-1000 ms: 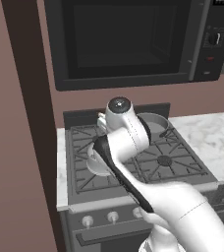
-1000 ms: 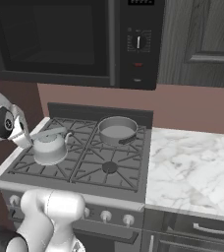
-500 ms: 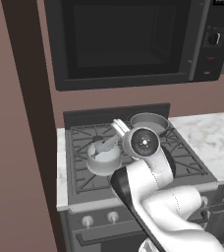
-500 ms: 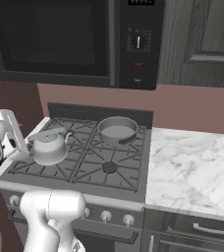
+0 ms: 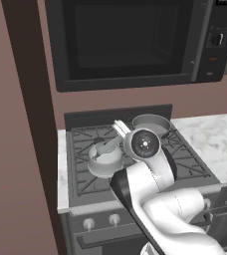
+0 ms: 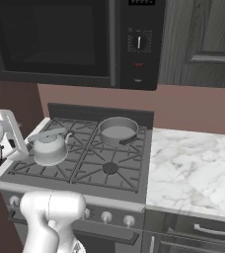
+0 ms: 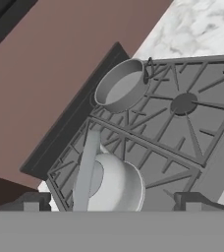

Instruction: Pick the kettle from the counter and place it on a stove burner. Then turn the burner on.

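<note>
Since the kettle [image 6: 48, 147] already sits on the grate over the front-left burner [image 5: 88, 174] of the stove [image 6: 115, 180], what is left of the task looks to be the turning of a knob, and the relation that matters is how the jaws [image 7: 113, 201] lie to that row of knobs. The jaws stand spread wide and pinch nothing; their two dark tips rise at the bottom of the hand view, one on each side of the kettle, which lies just ahead of them and between them. The kettle's arched handle [image 7: 87, 170] runs lengthwise away from the camera, roughly in line with the way the jaws point.

In the right base view the hand [image 6: 8, 134] hangs off the stove's left front corner, just beside the kettle and apart from it. The knobs [image 6: 106, 216] sit lower, on the stove's front panel below the grates, so they lie beneath and behind where the jaws now face (the hand view looks out over the cooktop, not down at the panel). I judge the next move calls for the hand to drop and turn toward the left end of that row; which knob governs the kettle's burner I cannot tell.

The pot [image 6: 118, 131] stands on the back right grate, well apart from the kettle, and the marble table [image 6: 193, 170] lies to the stove's right.
</note>
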